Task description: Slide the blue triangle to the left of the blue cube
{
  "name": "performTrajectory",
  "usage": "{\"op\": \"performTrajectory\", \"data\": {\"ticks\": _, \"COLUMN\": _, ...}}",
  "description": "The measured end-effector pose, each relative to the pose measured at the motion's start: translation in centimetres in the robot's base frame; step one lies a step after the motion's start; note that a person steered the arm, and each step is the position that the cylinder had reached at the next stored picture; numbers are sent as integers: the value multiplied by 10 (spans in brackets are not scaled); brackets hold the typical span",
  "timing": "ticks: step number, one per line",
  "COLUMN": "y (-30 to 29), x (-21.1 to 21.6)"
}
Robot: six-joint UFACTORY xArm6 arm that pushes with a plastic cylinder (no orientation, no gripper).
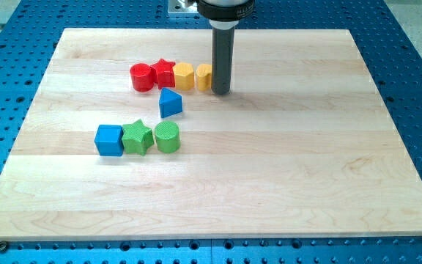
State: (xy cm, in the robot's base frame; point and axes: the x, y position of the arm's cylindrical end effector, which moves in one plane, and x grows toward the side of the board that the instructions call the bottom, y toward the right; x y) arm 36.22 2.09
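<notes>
Though upright, blue triangle [170,103] apex-up.

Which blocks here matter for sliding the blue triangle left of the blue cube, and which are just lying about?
In the job:
blue triangle
blue cube
my tip, up and to the view's right of the triangle

Lying about:
green star
green cylinder
red cylinder
red star
two yellow blocks, shapes unclear
</notes>
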Motion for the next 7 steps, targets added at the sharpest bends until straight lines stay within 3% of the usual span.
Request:
{"op": "performTrajectory", "data": {"ticks": 5, "y": -97, "x": 36}}
{"op": "performTrajectory", "data": {"ticks": 6, "y": -99, "x": 71}}
{"op": "performTrajectory", "data": {"ticks": 7, "y": -98, "x": 75}}
